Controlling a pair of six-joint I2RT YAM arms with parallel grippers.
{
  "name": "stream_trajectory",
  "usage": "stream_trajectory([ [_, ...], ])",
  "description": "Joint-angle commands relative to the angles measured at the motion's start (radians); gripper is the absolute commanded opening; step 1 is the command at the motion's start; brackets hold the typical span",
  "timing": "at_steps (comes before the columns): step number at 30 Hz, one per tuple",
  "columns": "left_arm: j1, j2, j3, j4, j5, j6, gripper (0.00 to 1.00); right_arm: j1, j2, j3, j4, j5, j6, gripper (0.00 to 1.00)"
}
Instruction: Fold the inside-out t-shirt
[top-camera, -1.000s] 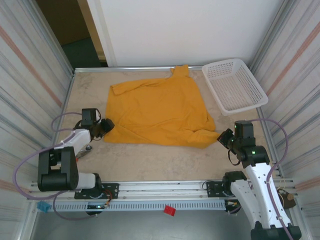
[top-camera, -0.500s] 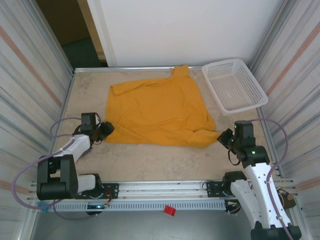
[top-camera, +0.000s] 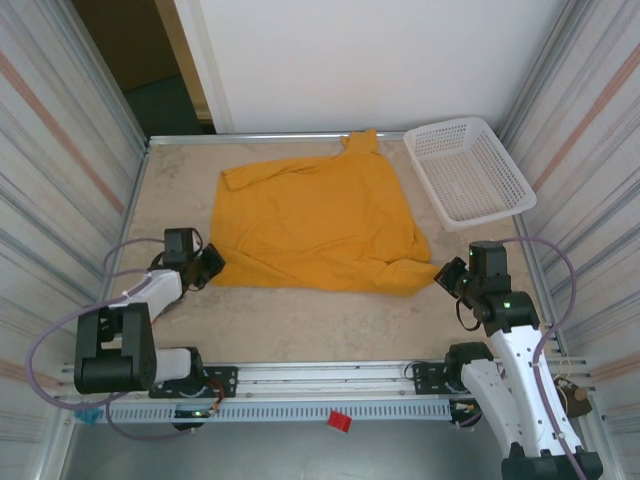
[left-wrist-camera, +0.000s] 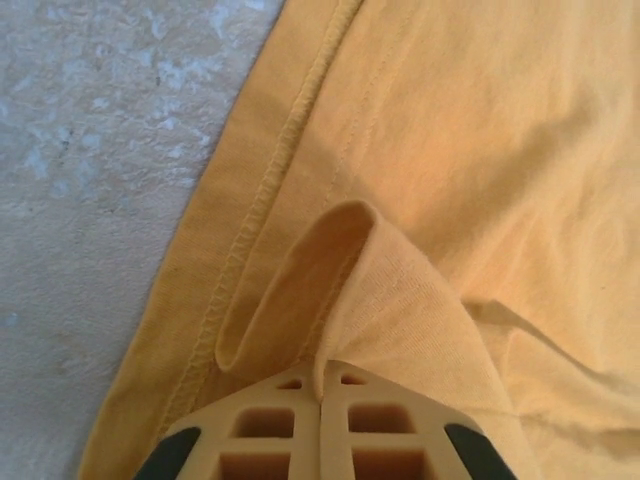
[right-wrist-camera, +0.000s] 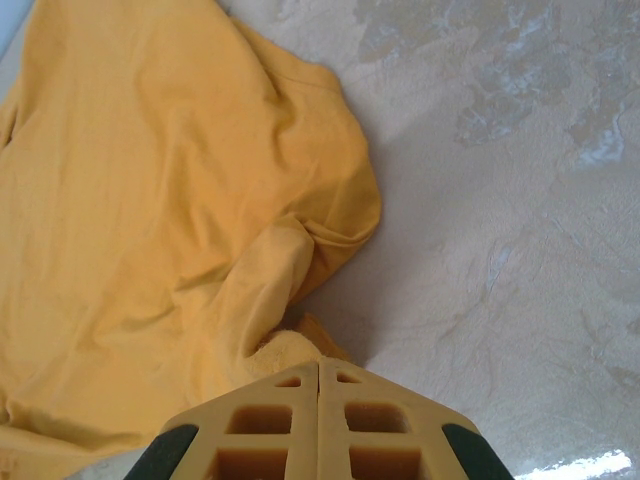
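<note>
Inside-out t-shirt (top-camera: 320, 225) lies spread on the surface (top-camera: 300, 325), rumpled along its near edge. We see the left jaws pressed together on a small ridge of cloth beside the hem (left-wrist-camera: 250, 215), the right jaws pinching the bunched near-right corner. Both bites look shallow: a lift could slip one free, or raise one layer and skew our fold.

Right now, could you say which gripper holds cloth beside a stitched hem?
The left gripper; the t-shirt's hem runs beside it, while the right gripper pinches a bunched corner.
</note>
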Motion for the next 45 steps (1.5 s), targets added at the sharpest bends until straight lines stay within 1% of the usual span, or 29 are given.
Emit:
stream_trajectory([
  [1,-0.003,-0.102,0.018,-0.053,-0.004,-0.006,0.00,-0.007,0.006,0.043,0.003,0.007,-0.024,0.00],
  [5,0.029,-0.271,0.117,-0.148,0.022,-0.019,0.00,-0.030,0.063,0.164,0.025,-0.008,-0.053,0.00],
  [8,0.058,-0.344,0.233,-0.217,0.024,0.005,0.00,-0.061,0.130,0.275,0.051,-0.046,-0.073,0.00],
  [10,0.080,-0.359,0.301,-0.248,0.048,0.015,0.00,-0.078,0.162,0.328,0.068,-0.065,-0.079,0.00],
  [13,0.089,-0.364,0.373,-0.293,0.060,0.035,0.00,-0.085,0.192,0.374,0.074,-0.074,-0.088,0.00],
  [21,0.091,-0.443,0.382,-0.329,0.062,0.024,0.00,-0.097,0.143,0.406,0.028,-0.080,-0.093,0.00],
  [25,0.091,-0.465,0.438,-0.356,0.048,0.028,0.00,-0.106,0.144,0.467,0.016,-0.086,-0.099,0.00],
  [27,0.091,-0.452,0.471,-0.329,0.032,0.009,0.00,-0.111,0.168,0.507,0.030,-0.090,-0.103,0.00],
  [29,0.091,-0.417,0.498,-0.259,0.013,-0.029,0.00,-0.113,0.213,0.544,0.073,-0.107,-0.102,0.00],
  [32,0.091,-0.280,0.600,-0.199,0.002,-0.065,0.00,-0.115,0.331,0.619,0.173,-0.143,-0.095,0.00],
  [33,0.092,-0.224,0.652,-0.192,0.003,-0.066,0.00,-0.118,0.367,0.658,0.198,-0.154,-0.096,0.00],
  [34,0.094,-0.157,0.724,-0.188,0.011,-0.068,0.00,-0.124,0.445,0.719,0.214,-0.173,-0.096,0.00],
  [37,0.108,0.018,0.988,-0.217,0.043,-0.064,0.00,-0.151,0.603,0.920,0.267,-0.253,-0.085,0.00],
  [39,0.112,0.089,1.162,-0.234,0.064,-0.075,0.00,-0.168,0.680,1.072,0.279,-0.306,-0.060,0.00],
  [41,0.112,0.119,1.301,-0.238,0.069,-0.097,0.00,-0.180,0.722,1.208,0.284,-0.329,-0.042,0.00],
  [42,0.111,0.122,1.346,-0.240,0.066,-0.104,0.00,-0.187,0.730,1.270,0.284,-0.331,-0.036,0.00],
  [45,0.112,0.091,1.416,-0.247,0.058,-0.120,0.00,-0.215,0.722,1.360,0.285,-0.340,-0.003,0.00],
])
